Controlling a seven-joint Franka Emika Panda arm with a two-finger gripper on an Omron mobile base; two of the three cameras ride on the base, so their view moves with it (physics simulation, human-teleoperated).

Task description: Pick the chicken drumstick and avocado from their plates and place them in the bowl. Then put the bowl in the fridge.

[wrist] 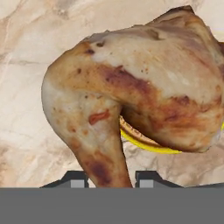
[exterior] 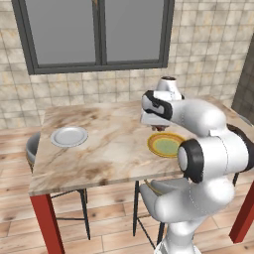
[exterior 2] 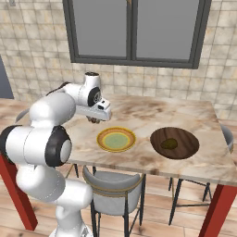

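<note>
My gripper (wrist: 110,179) is shut on the golden-brown chicken drumstick (wrist: 131,87), which hangs from the fingers well above the marble table. In the base views the hand (exterior 2: 96,120) hovers just left of the yellow-rimmed plate (exterior 2: 116,139), whose greenish centre is bare. A sliver of that plate's yellow rim (wrist: 148,146) shows under the drumstick. The dark brown bowl (exterior 2: 190,139) sits to the right of the plate, with the dark green avocado (exterior 2: 169,143) lying inside it. The small white-grey plate (exterior: 69,136) rests bare near the table's left end.
The marble table (exterior: 109,149) stands on red legs (exterior: 47,223) under a window (exterior: 96,32) in a tiled wall. Grey stools (exterior 2: 111,185) are tucked under the near edge, with another seat (exterior: 32,146) at the left end.
</note>
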